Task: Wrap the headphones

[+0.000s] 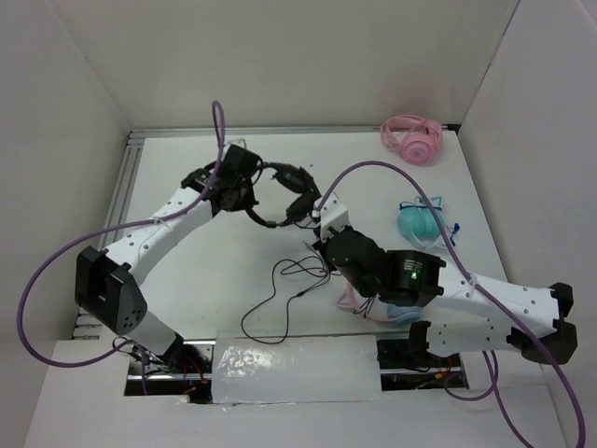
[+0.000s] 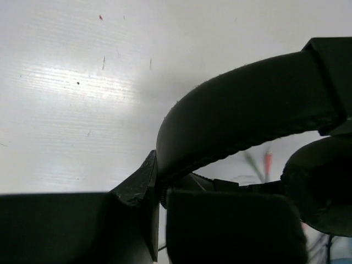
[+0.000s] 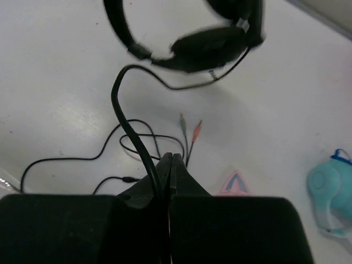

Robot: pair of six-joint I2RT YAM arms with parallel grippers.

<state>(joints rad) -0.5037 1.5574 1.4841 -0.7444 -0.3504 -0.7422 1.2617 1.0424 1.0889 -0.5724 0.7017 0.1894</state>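
Observation:
The black headphones [image 1: 291,191] hang lifted over the table's middle. My left gripper [image 1: 249,200] is shut on their padded headband [image 2: 247,110], which is pinched between the jaws [image 2: 159,184]; one earcup [image 2: 319,187] hangs at the right. My right gripper [image 1: 318,239] is just below and right of the headphones, shut on the thin black cable [image 3: 125,118], which runs up from the closed fingertips [image 3: 171,160] to an earcup [image 3: 209,47]. The rest of the cable [image 1: 280,280] lies in loose loops on the table, ending in green and red plugs [image 3: 190,129].
Pink headphones [image 1: 411,138] lie at the back right corner. Teal and pink cat-ear headphones [image 1: 422,222] lie right of my right gripper, partly under that arm, and also show in the right wrist view [image 3: 330,192]. White walls enclose the table. A foil-covered block [image 1: 294,369] sits at the near edge.

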